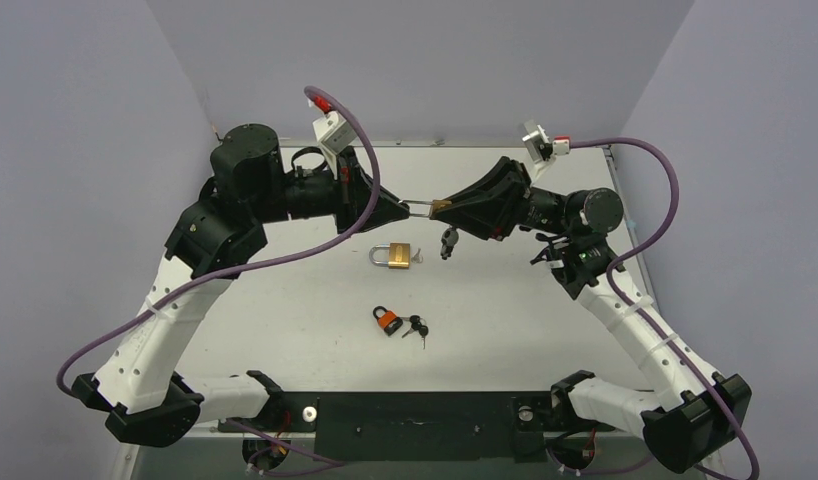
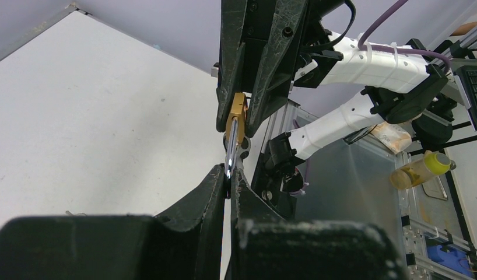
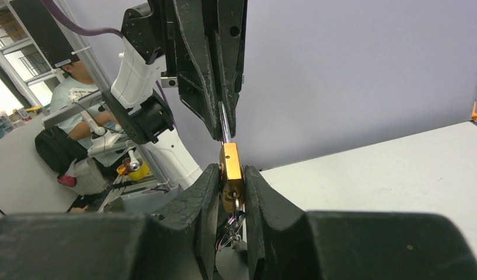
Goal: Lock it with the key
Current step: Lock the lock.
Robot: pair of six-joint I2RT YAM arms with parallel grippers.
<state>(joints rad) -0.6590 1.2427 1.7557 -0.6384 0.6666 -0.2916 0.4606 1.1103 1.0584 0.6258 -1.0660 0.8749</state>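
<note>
Padlock (image 3: 230,160) held aloft over the tabletop (image 1: 505,320) — left gripper (image 2: 230,178) jaws clamped on its shackle (image 2: 231,146), right gripper (image 3: 231,175) jaws closed on the brass body, keys (image 1: 448,241) dangling below — recommend pressing body and shackle together squarely, without twist.

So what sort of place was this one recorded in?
Probably a robotics lab test cell: a white table walled by plain grey panels, with metal shelves and a person visible beyond it in the right wrist view.
</note>
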